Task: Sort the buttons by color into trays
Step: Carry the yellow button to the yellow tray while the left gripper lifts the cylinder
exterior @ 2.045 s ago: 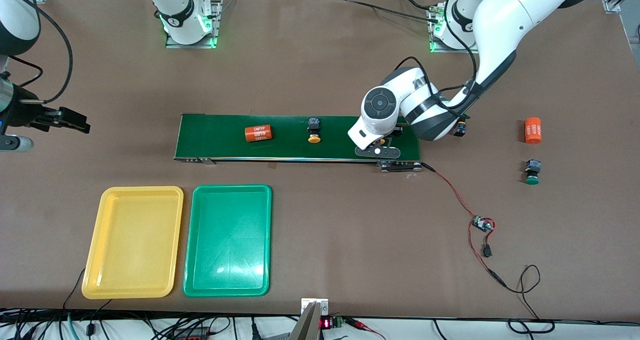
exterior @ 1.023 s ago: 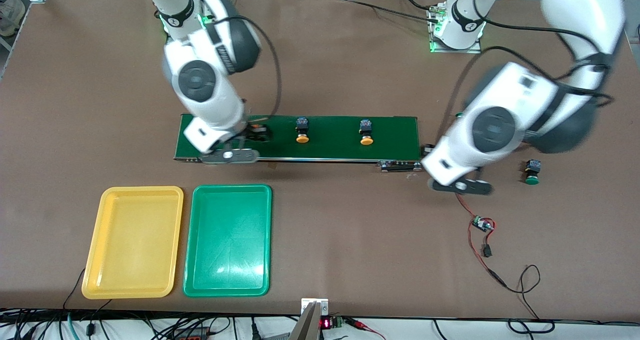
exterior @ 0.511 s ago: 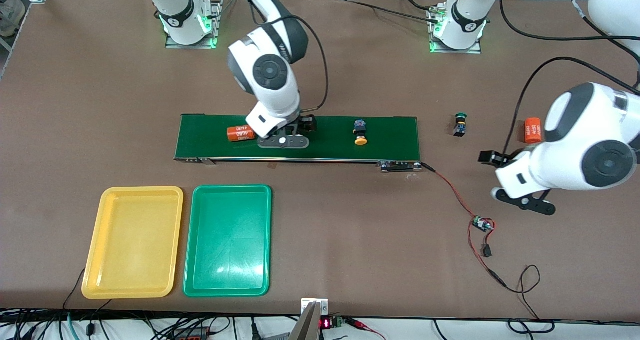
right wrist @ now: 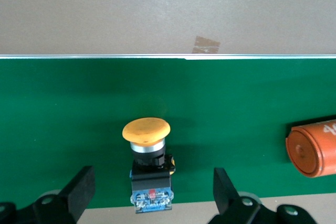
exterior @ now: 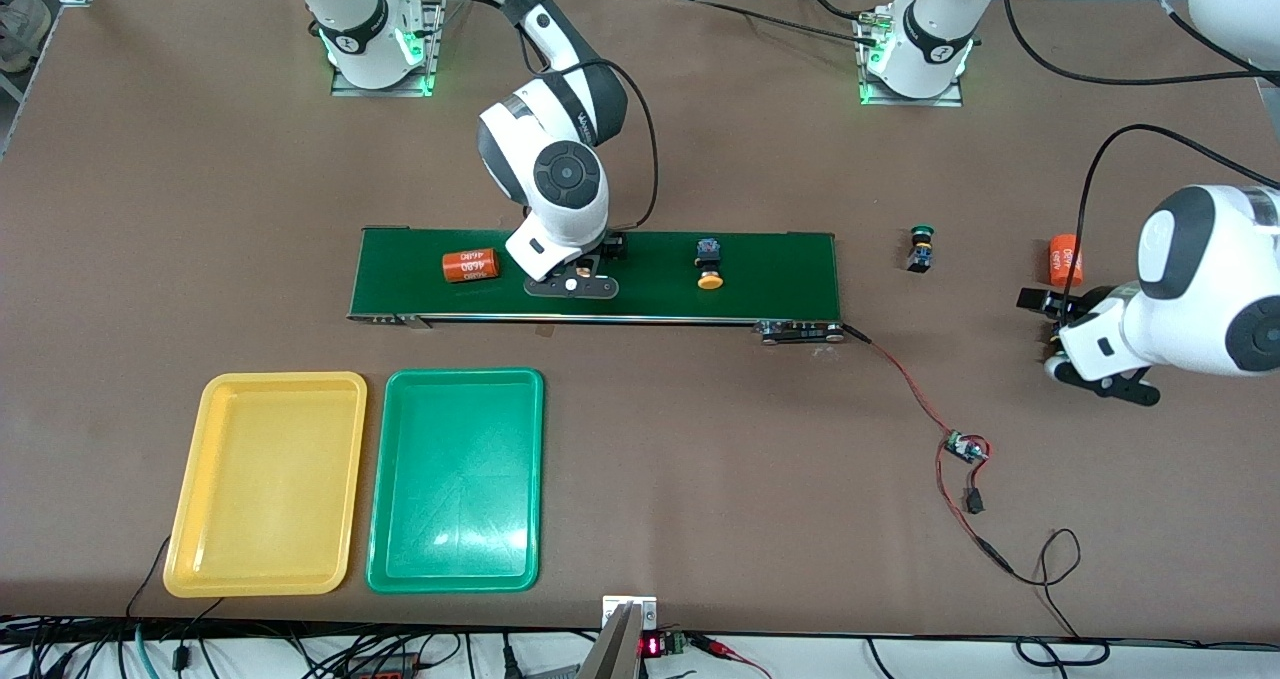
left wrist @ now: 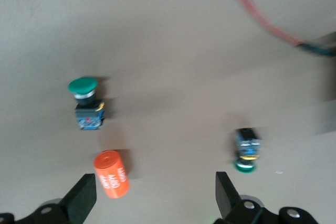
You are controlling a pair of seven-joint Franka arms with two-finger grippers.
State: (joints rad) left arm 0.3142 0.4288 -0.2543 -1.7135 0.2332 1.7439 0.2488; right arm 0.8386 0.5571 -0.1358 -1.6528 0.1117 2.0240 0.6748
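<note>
On the dark-green conveyor belt (exterior: 780, 269) across the middle of the front view, the right gripper (right wrist: 152, 196) hangs low with its jaws spread wide and holding nothing; a yellow-capped button (right wrist: 147, 153) lies on the belt between its fingers (right wrist: 79, 192), touching neither; just beside it, toward the right arm's end of the belt, lies an orange cylinder with white print (exterior: 470, 264); a second yellow-capped button (exterior: 709, 264) rests on the belt toward the left arm's end. In the lower part of that view the yellow tray (exterior: 265, 379) and the green tray (exterior: 460, 374) sit side by side, nearer the camera than the belt. Toward the left arm's end of the table, the left gripper (left wrist: 153, 203) hovers over bare tabletop, jaws wide apart and holding nothing; a second orange cylinder (left wrist: 111, 174) and a green-capped button (left wrist: 84, 106) lie close together below it; another green-capped button (exterior: 921, 247) lies apart from them, near the belt's end.
</note>
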